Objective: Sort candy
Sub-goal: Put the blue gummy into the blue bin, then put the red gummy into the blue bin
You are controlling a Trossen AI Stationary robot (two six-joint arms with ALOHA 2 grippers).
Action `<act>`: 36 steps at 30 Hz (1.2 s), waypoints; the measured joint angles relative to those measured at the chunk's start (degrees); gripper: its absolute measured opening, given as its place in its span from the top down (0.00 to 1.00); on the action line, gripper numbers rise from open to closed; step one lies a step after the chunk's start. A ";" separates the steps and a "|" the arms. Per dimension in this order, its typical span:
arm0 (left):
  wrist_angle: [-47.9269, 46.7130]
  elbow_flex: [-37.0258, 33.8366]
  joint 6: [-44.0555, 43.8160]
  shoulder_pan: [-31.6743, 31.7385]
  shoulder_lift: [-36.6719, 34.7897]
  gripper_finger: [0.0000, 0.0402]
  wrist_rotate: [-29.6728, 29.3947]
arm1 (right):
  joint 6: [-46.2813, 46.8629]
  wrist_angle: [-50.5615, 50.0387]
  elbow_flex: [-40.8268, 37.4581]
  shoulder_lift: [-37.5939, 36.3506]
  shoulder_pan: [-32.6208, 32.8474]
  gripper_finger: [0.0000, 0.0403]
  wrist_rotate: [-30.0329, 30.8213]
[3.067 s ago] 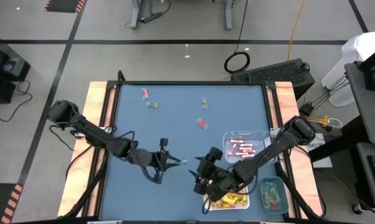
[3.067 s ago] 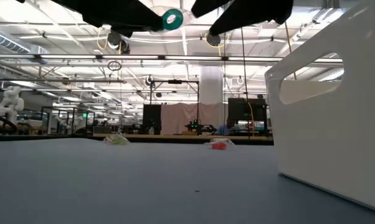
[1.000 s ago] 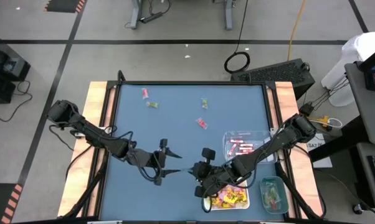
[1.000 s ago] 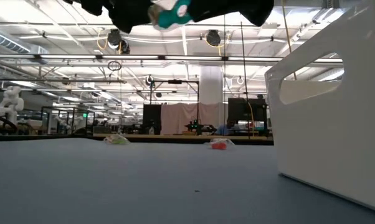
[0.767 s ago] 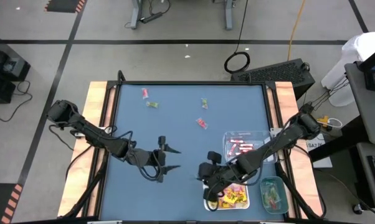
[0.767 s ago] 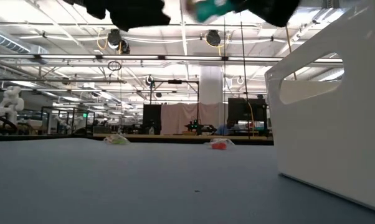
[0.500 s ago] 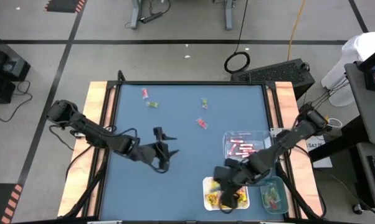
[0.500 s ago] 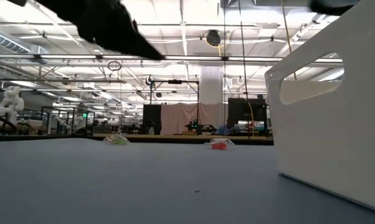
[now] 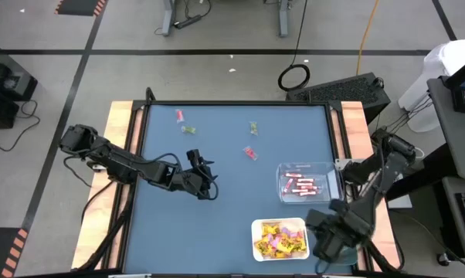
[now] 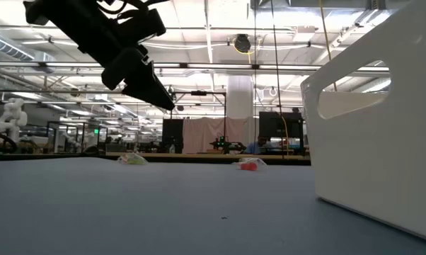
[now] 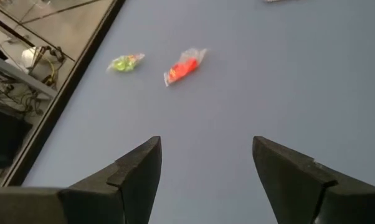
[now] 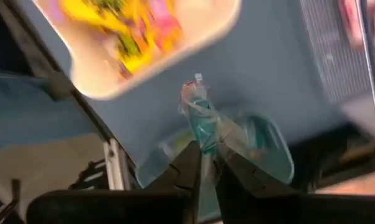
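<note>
Right gripper [image 12: 203, 163] carried teal candy [image 12: 202, 124] rightward (probably over green-tinted tray [image 12: 271, 146]).

The table [image 9: 217, 224] has a blue top with light wooden strips along its left and right edges. It stands on a grey concrete floor [image 9: 217, 73] marked with dark lines. A black cable coil [image 9: 294, 77] lies on the floor behind the table, and a yellow cable [image 9: 364, 35] runs nearby. In the low view the room is a large hall with ceiling lamps [image 10: 241, 44], metal beams and a beige curtain [image 10: 206, 134] far behind.
</note>
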 joint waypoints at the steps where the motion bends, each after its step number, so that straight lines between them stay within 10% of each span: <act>1: -0.13 0.00 0.01 0.00 0.06 0.36 0.04 | 2.35 -0.90 0.00 0.21 1.32 0.92 -0.06; 18: 6.63 0.00 4.65 0.05 0.06 0.36 0.05 | 15.08 -5.41 0.00 8.30 13.11 0.89 -7.84; 36: 19.73 -0.04 18.96 2.76 1.41 0.36 4.01 | 17.56 -8.45 2.23 10.15 12.70 0.62 -10.15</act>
